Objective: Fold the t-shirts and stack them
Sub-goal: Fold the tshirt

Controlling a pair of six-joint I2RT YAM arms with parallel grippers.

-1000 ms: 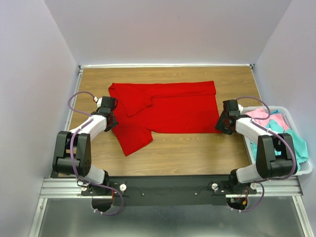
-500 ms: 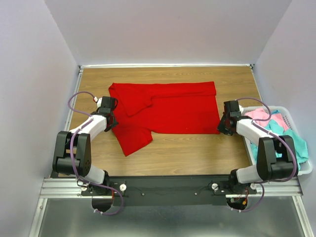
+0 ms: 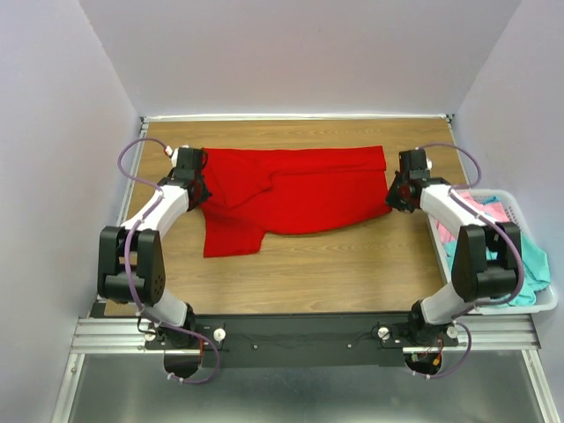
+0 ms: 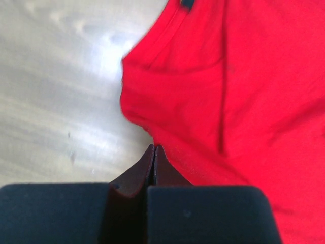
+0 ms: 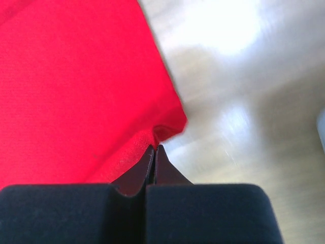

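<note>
A bright red t-shirt (image 3: 300, 189) lies spread across the middle of the wooden table, its left part hanging down to a lower flap (image 3: 231, 233). My left gripper (image 3: 196, 188) is shut at the shirt's left edge; in the left wrist view its closed tips (image 4: 154, 148) meet the red cloth (image 4: 238, 91). My right gripper (image 3: 397, 197) is shut on the shirt's right corner; in the right wrist view the cloth (image 5: 76, 86) puckers at the closed tips (image 5: 155, 147). A pink shirt (image 3: 480, 207) and a teal shirt (image 3: 533, 256) lie in the basket.
A white plastic laundry basket (image 3: 538, 304) stands at the table's right edge, close to the right arm. Grey walls enclose the table on three sides. Bare wood (image 3: 335, 273) shows between the shirt and the arm bases.
Both grippers have moved toward the far side of the table, the left still shut and the right now closed. The shirt's left flap and right corner moved with them, so the near edge now lies farther from the bases.
</note>
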